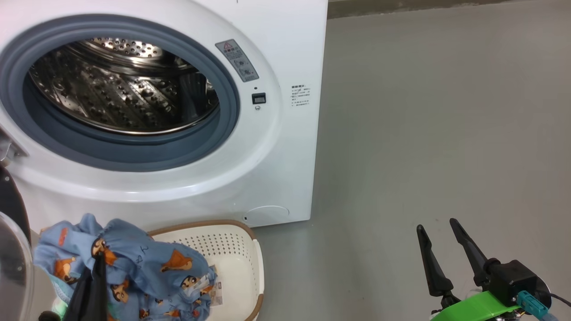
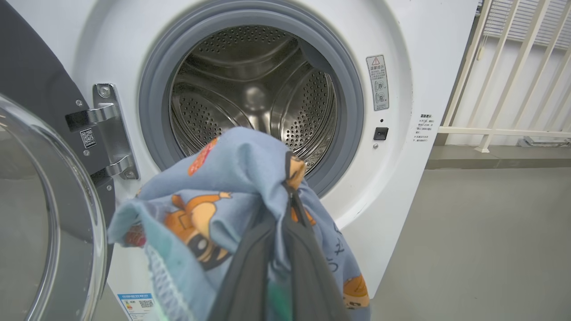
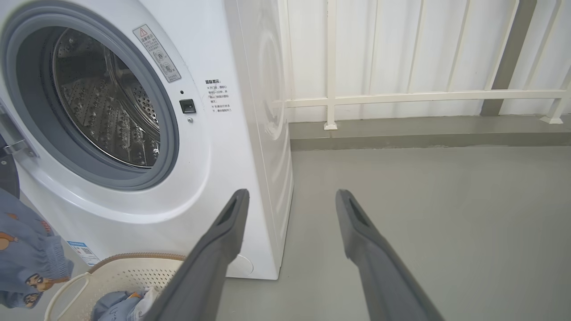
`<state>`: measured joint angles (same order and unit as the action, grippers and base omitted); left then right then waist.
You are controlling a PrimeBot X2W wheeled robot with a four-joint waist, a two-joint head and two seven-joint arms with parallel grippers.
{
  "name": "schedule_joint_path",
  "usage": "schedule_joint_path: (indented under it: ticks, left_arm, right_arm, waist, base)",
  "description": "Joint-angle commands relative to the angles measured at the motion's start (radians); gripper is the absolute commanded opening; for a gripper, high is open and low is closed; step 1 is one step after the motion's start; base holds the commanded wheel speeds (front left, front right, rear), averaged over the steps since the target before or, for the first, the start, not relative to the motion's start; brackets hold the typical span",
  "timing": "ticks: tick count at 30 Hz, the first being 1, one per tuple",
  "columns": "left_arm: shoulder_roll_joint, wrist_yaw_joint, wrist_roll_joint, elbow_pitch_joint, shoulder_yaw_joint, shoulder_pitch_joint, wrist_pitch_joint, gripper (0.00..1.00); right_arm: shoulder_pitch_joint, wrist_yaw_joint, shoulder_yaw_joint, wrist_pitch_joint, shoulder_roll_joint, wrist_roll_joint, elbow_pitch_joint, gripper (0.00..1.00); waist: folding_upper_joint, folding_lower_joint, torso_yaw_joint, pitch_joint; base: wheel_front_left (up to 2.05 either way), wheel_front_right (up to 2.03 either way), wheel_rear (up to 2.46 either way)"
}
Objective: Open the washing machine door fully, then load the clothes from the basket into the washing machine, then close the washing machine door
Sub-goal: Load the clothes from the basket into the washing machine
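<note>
Right in front of the washing machine, low down by its left side, the L gripper is squeezed tight on the clothes: blue cloth w/ little orange bears, bunched up round its two dark fingers. From the L wrist cam the bunch hangs just before the bottom lip of the machine's round hole, not inside it. The bunch hangs over the left end of the basket, which sits on the floor just in front of the machine's bottom edge, under the hole. From the R wrist cam a bit of blue cloth lies in the basket too. Can't tell if the basket touches the machine. The door is swung wide open at the machine's left side, held by a shiny metal hinge, w/ its clear glass bowl close beside the held clothes. The hole is ringed by a grey-blue rubber gasket, and behind it the steel drum shows lots of small holes. A blue label sticker is at the machine's bottom left corner. Off to the machine's right, well apart from the basket, the R gripper has its fingers spread wide w/ nothing between them, over grey floor. Behind the machine's right side stands a white railing.
</note>
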<state>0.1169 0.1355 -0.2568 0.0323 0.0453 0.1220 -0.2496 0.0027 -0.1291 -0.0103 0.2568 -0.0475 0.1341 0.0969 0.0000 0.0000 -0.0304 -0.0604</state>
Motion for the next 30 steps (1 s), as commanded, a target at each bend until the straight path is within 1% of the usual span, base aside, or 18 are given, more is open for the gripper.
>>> schedule_joint_path:
  ticks: [1, 6, 15, 16, 19, 20, 24, 26, 30]
  left_arm:
    - [0.007, -0.005, 0.002, 0.028, 0.031, -0.030, -0.012, 0.00]
    - [0.009, -0.005, -0.010, 0.021, 0.025, -0.075, -0.012, 0.00]
    - [0.048, -0.005, -0.047, -0.034, -0.009, -0.240, -0.012, 0.00]
    - [0.048, -0.005, -0.047, -0.034, -0.009, -0.240, -0.012, 0.00]
    - [0.072, -0.005, -0.064, -0.062, -0.015, -0.324, -0.012, 0.00]
    - [0.072, -0.005, -0.064, -0.062, -0.015, -0.324, -0.012, 0.00]
    - [0.097, -0.005, -0.083, -0.084, -0.015, -0.404, -0.012, 0.00]
    - [0.121, -0.005, -0.096, -0.100, -0.017, -0.463, -0.012, 0.00]
    - [0.153, -0.005, -0.110, -0.121, -0.025, -0.549, -0.012, 0.00]
  right_arm:
    - [-0.008, -0.002, 0.023, 0.005, -0.003, 0.003, -0.028, 1.00]
    - [-0.020, -0.002, 0.026, 0.005, -0.003, 0.009, -0.031, 1.00]
    - [-0.060, -0.002, 0.038, 0.005, -0.003, 0.019, -0.047, 1.00]
    - [-0.060, -0.002, 0.038, 0.005, -0.003, 0.019, -0.047, 1.00]
    - [-0.082, -0.002, 0.044, 0.005, -0.003, 0.021, -0.056, 1.00]
    - [-0.082, -0.002, 0.044, 0.005, -0.003, 0.021, -0.056, 1.00]
    - [-0.104, -0.002, 0.048, 0.005, -0.003, 0.021, -0.068, 1.00]
    - [-0.123, -0.002, 0.055, 0.005, -0.003, 0.021, -0.076, 1.00]
    - [-0.153, -0.002, 0.066, 0.005, -0.003, 0.023, -0.085, 1.00]
  waist:
    - [0.0000, 0.0000, 0.000, -0.008]
    - [0.0000, 0.0000, -0.002, -0.045]
    - [0.0000, 0.0000, -0.015, -0.160]
    - [0.0000, 0.0000, -0.015, -0.160]
    - [0.0000, 0.0000, -0.025, -0.222]
    - [0.0000, 0.0000, -0.025, -0.222]
    - [0.0000, 0.0000, -0.032, -0.290]
    - [0.0000, 0.0000, -0.036, -0.341]
    - [0.0000, 0.0000, -0.042, -0.408]
  base:
    - [0.00, 0.00, 0.00]
    - [0.00, 0.00, 0.00]
    - [0.00, 0.00, 0.00]
    - [0.00, 0.00, 0.00]
    - [0.00, 0.00, 0.00]
    - [0.00, 0.00, 0.00]
    - [0.00, 0.00, 0.00]
    - [0.00, 0.00, 0.00]
    - [0.00, 0.00, 0.00]
